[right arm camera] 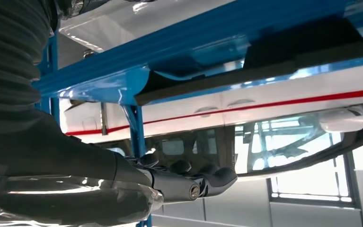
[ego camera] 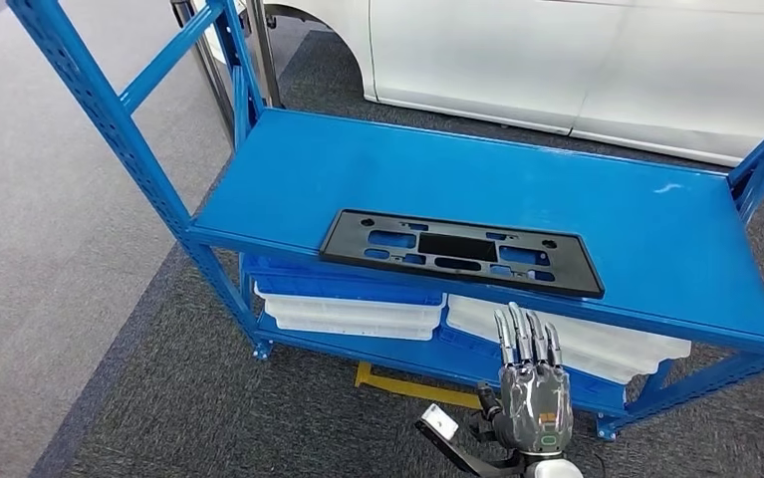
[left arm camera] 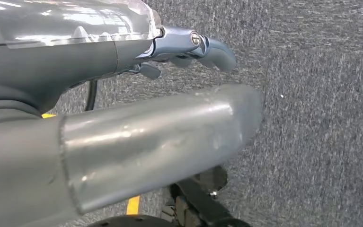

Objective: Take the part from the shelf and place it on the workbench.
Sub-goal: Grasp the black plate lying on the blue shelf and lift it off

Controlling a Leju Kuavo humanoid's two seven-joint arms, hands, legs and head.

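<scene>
Shelving in blue steel (ego camera: 656, 229) fills the head view, and the part (ego camera: 462, 251), a flat black rectangular frame with cut-outs, lies flat on the top shelf near its front edge, untouched. The right hand (ego camera: 530, 383) is raised just in front of and above that edge, fingers straight, close together and pointing forward and up, holding nothing. In the right wrist view, which is upside down, the same hand (right arm camera: 189, 182) sits higher than the blue shelf edge. On the lower shelf lie white trays (ego camera: 353, 311) on blue ones. A white car (ego camera: 577, 60) stands behind the rack, on grey carpet (ego camera: 208, 418). The left hand (left arm camera: 193, 47) hangs over the carpet, fingers loosely extended, empty.
</scene>
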